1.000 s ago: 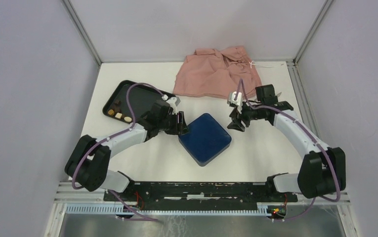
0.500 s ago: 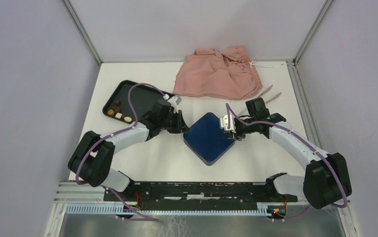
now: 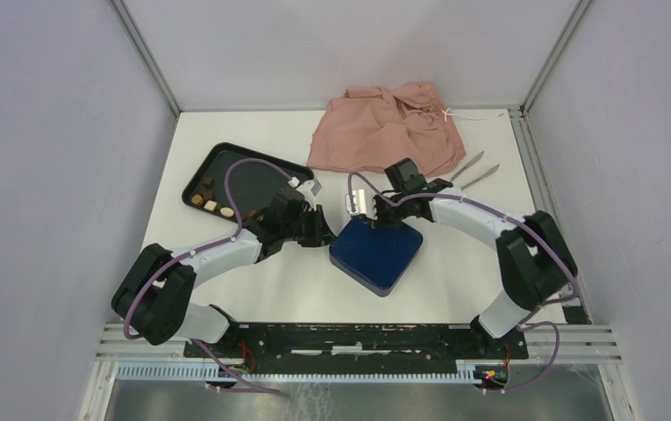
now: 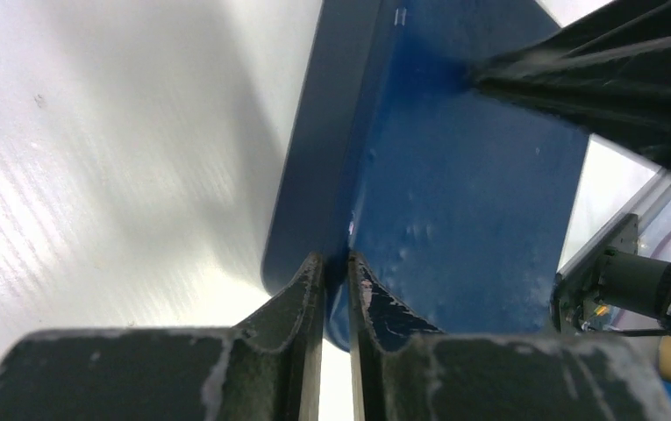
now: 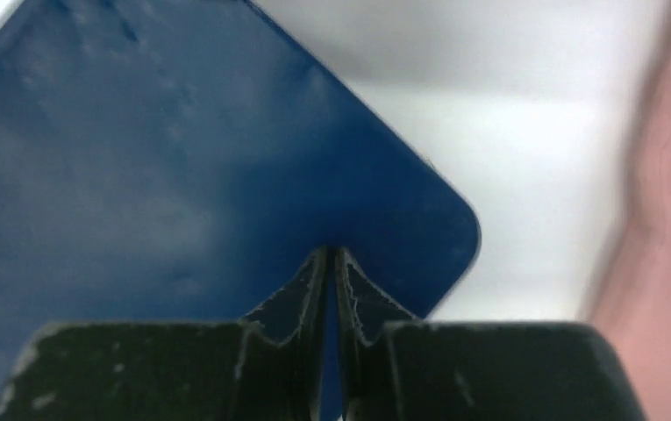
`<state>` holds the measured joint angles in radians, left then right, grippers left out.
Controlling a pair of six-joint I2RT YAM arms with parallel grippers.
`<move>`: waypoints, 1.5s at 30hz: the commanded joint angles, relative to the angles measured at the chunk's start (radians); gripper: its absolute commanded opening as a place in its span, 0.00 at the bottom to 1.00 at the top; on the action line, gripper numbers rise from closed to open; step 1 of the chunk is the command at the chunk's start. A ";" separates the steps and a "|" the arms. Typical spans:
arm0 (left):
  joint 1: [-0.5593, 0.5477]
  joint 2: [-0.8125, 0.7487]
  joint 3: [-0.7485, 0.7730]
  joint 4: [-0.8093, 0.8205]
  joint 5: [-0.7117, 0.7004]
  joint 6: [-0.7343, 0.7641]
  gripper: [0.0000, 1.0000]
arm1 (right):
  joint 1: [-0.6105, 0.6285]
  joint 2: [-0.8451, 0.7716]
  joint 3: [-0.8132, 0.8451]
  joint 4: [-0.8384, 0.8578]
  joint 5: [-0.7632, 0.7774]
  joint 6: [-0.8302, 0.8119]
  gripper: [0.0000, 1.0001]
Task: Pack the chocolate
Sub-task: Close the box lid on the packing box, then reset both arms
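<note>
Since the earlier frames both arms have closed in on the dark blue box (image 3: pixel 377 256), and the box has turned and slid slightly towards 3 o'clock. We read this as the lid-removal step, so packing has not begun. The left gripper (image 4: pixel 333 261) reaches in low from 9 o'clock with its forearm stretched across the table, its fingers drawn almost together on the box's corner seam. The right gripper (image 5: pixel 327 253) comes in from 2 o'clock with its elbow folded back, its fingers likewise nearly closed and apparently nipping the lid edge. The chocolate (image 3: pixel 211 204) lies well apart at 10 o'clock, in the near corner of the black tray (image 3: pixel 257 171).
</note>
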<state>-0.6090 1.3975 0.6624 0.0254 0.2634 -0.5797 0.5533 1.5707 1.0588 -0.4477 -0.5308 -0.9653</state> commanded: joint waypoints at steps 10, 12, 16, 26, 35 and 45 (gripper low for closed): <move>-0.056 -0.071 -0.137 -0.028 -0.011 -0.088 0.21 | 0.022 0.111 0.109 -0.197 -0.016 0.046 0.18; -0.057 -0.098 -0.150 -0.028 -0.005 -0.095 0.22 | 0.006 0.040 0.114 -0.227 -0.065 0.028 0.21; -0.058 -0.177 -0.171 0.010 -0.001 -0.111 0.27 | -0.066 -0.121 0.055 -0.265 -0.155 -0.039 0.24; -0.059 -0.535 -0.108 -0.145 -0.157 -0.013 0.62 | -0.322 -0.385 -0.132 -0.305 -0.136 -0.056 0.27; -0.055 -0.685 0.215 -0.324 -0.260 0.130 1.00 | -0.466 -0.630 -0.060 0.180 0.245 0.544 0.98; -0.055 -0.618 0.464 -0.457 -0.235 0.174 1.00 | -0.466 -0.633 0.235 0.063 0.254 0.900 0.98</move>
<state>-0.6636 0.7597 1.0718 -0.3500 0.0273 -0.4648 0.0872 0.9432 1.2385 -0.3908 -0.3805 -0.3389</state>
